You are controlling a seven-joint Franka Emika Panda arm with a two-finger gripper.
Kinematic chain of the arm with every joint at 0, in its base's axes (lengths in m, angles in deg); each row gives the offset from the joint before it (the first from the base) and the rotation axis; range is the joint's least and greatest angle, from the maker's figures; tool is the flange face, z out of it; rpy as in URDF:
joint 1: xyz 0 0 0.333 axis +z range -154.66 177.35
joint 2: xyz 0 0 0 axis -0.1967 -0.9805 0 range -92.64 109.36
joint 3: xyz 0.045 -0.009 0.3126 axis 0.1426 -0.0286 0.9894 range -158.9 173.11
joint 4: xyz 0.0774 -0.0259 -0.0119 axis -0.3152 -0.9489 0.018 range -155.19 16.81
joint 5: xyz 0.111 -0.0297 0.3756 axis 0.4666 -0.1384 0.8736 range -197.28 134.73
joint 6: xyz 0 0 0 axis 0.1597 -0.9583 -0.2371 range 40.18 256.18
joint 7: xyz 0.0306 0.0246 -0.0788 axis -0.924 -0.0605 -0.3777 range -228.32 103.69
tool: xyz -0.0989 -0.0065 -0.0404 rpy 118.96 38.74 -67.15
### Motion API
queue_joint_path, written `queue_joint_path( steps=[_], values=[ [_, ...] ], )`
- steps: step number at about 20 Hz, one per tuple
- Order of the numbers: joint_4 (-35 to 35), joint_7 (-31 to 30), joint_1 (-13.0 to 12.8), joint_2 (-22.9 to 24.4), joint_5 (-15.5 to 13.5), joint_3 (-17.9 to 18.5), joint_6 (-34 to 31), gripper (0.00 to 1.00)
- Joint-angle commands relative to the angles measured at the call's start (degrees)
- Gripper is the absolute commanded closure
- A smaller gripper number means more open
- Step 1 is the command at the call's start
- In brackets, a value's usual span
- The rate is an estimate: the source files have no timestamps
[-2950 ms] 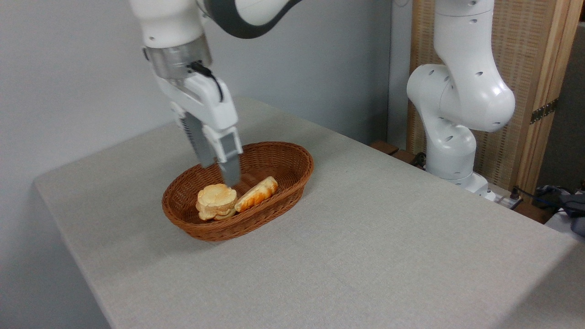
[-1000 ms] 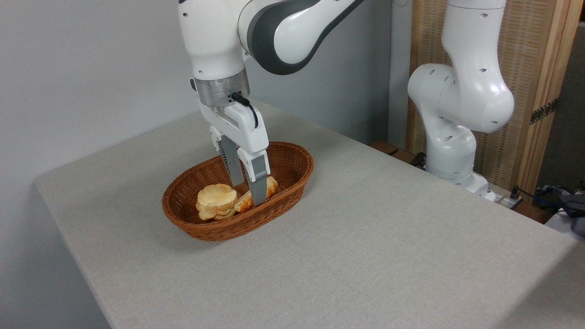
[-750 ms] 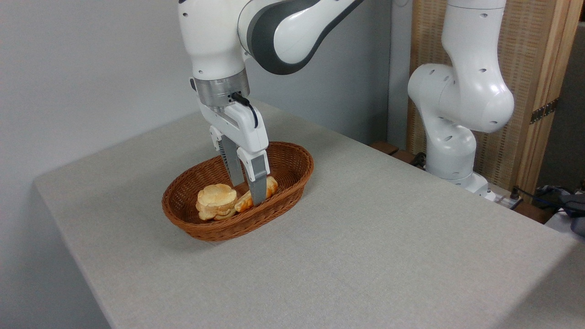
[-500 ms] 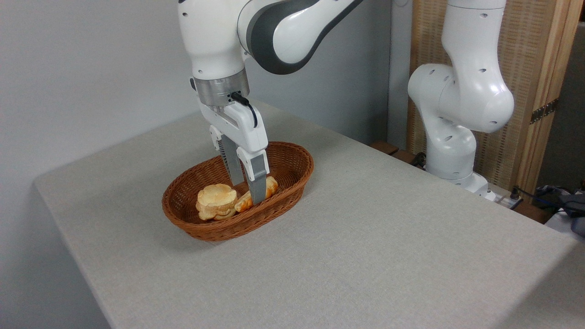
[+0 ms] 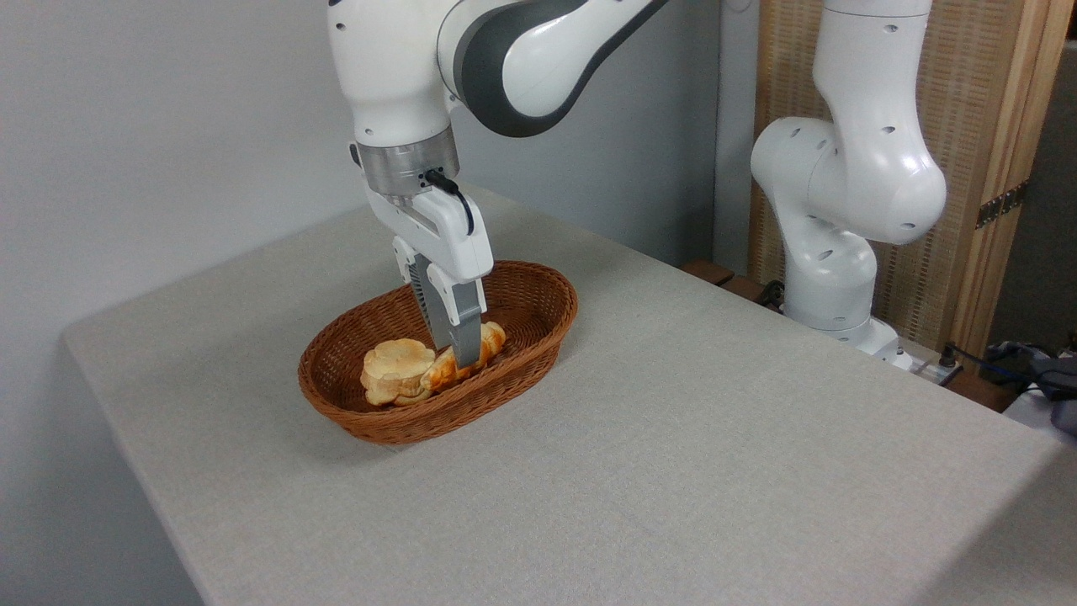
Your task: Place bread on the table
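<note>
Hand point(image 5: 458, 349) clamping across the bread point(image 5: 488, 338) mid-length inside basket point(image 5: 538, 295), toward the bench point(image 5: 673, 438) back-left corner, probably gripping it for lifting out; bun point(image 5: 391, 366) touching beside.

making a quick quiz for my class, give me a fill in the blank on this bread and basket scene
1. The bread lies inside the wicker ____.
2. The gripper is closed on the ____.
3. The round bun sits to the ____ of the bread in the picture.

Missing words: basket; bread; left
</note>
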Motion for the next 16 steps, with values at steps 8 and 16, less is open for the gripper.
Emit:
queue_joint_path(
  steps=[8, 16],
  values=[
    [-0.71, -0.26, -0.36, 0.97, 0.92, 0.25, 0.56, 0.91],
    [-0.71, -0.35, -0.36, 1.15, 0.92, 0.25, 0.29, 0.94]
  ],
)
